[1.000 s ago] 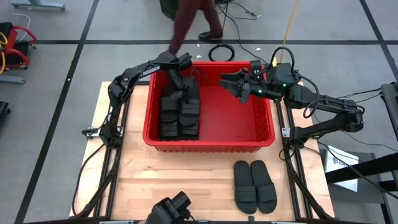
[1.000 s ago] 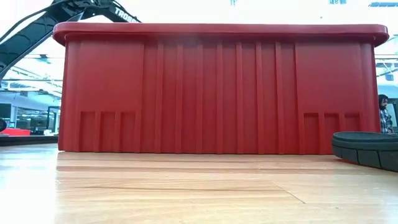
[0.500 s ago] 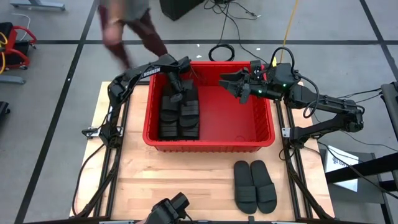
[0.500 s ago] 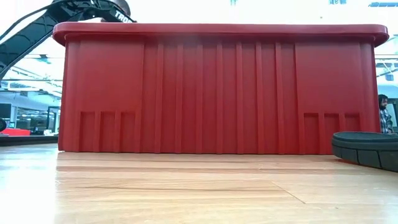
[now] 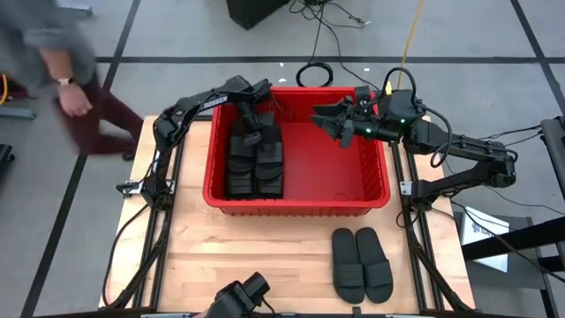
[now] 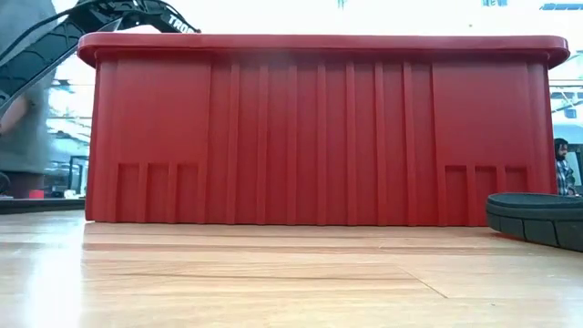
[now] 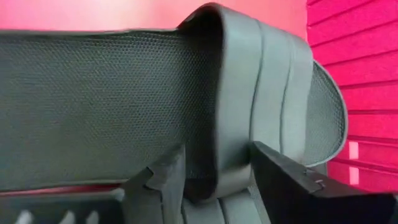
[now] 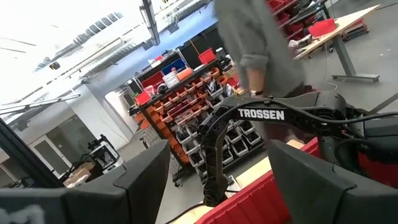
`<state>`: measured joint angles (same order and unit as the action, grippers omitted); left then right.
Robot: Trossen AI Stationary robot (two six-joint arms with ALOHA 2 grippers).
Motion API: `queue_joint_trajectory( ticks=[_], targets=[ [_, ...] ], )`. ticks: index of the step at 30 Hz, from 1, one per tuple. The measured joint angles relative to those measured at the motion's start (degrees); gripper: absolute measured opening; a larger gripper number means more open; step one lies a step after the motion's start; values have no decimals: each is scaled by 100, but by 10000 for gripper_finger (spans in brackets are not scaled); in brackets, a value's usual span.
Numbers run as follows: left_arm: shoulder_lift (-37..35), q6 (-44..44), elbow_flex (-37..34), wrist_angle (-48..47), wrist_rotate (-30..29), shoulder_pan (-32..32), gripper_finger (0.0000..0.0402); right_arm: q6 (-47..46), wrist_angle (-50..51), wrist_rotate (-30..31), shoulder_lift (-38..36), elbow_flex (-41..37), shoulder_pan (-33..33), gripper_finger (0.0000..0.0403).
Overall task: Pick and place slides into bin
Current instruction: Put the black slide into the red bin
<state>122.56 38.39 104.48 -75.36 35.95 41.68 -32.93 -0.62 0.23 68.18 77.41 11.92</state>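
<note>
The red bin (image 5: 296, 208) stands at the table's far middle, and its near wall (image 6: 319, 137) fills the low view. Several black slides (image 5: 256, 159) lie stacked along its left side. My left gripper (image 5: 253, 132) reaches down into the bin over the stack's far end. It is open, with a slide's ribbed strap (image 7: 249, 93) between its fingers (image 7: 217, 186). Two more slides (image 5: 362, 263) lie side by side, soles down, on the table near the bin's right corner. My right gripper (image 5: 322, 119) hovers open above the bin's far right part, with nothing in it (image 8: 217, 186). My left gripper's fingers (image 7: 283, 180) stand on either side of the strap's lower edge (image 7: 211, 174), slanting down from the far left. I cannot tell whether they touch it. The slide lies on the stack in the bin.
A person (image 5: 62, 62) stands just off the table's far left corner. A camera mount (image 5: 243, 299) sits at the near edge. Bare wood lies between the bin and the near edge. One slide's sole (image 6: 537, 217) shows at the right of the low view.
A person has walked from beyond the table's far edge around to its far left corner. My left gripper has opened and come down a little; my right arm and the slides show no clear movement.
</note>
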Motion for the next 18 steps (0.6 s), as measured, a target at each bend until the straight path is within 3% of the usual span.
queue_joint_trajectory(
  ticks=[18],
  targets=[
    [-28,-180,782,-202,-617,1,184,59,0,2,0,0,-2,265]
  ],
)
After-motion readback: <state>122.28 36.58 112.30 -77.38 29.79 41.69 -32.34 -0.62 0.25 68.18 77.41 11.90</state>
